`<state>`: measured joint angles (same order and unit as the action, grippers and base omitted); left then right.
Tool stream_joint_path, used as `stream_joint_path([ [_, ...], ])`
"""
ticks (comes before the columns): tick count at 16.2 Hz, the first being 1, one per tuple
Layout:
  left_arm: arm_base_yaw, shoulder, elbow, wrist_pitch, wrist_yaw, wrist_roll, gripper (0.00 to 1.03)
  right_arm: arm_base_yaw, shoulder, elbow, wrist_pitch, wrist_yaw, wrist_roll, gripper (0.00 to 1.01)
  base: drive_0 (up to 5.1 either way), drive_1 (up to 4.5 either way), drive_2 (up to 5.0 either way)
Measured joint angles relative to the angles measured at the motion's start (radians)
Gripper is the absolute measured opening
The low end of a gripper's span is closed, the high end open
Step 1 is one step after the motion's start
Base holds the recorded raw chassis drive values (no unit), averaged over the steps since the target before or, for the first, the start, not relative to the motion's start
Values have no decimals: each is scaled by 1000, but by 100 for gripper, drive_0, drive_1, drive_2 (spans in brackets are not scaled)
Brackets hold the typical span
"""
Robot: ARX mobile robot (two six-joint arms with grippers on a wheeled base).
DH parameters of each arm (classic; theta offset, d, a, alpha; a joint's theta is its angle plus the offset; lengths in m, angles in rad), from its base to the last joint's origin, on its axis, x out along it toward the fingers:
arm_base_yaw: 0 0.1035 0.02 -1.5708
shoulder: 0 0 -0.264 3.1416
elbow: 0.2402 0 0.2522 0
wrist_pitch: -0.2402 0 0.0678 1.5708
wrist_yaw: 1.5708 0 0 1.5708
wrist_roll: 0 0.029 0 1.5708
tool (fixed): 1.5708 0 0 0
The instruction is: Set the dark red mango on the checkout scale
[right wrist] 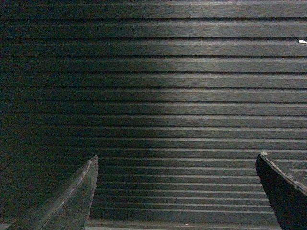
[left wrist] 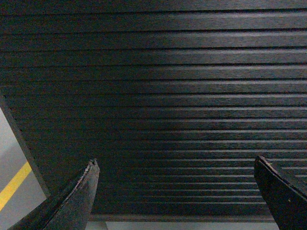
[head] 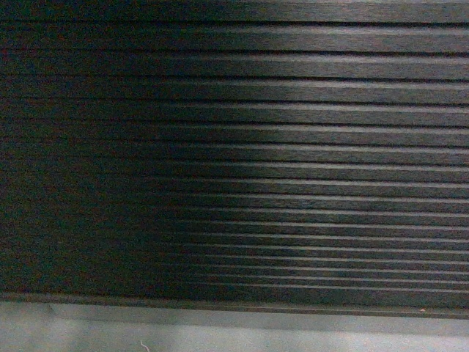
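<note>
Mango: not in any view, so its place cannot be told from here.
Scale: likewise out of sight in all three views.
Counter [head: 234, 147]: only its dark ribbed front shows, filling the head view with level slats; a lighter patch falls across the right half and the left half is dim.
Grey base [head: 234, 330]: a pale strip under the lowest slat, at the bottom of the head view.
Left hand [left wrist: 175, 191]: fingers spread wide apart with nothing between them, facing the slatted front, which lies straight ahead of it.
Right hand [right wrist: 175, 191]: fingers also spread wide and holding nothing, the same slats ahead of it.
Floor [left wrist: 12, 167]: beyond the left hand's left finger, past the counter's edge, grey with what looks like a yellow line [left wrist: 14, 184].
</note>
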<state>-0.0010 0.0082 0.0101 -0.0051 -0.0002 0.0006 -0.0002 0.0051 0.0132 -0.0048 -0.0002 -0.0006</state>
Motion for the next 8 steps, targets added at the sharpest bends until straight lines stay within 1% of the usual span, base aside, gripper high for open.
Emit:
stream_joint_path([
  [8, 0, 0, 0, 0, 0, 0, 98, 0, 0, 0, 0, 0, 0, 98, 0, 0, 0],
])
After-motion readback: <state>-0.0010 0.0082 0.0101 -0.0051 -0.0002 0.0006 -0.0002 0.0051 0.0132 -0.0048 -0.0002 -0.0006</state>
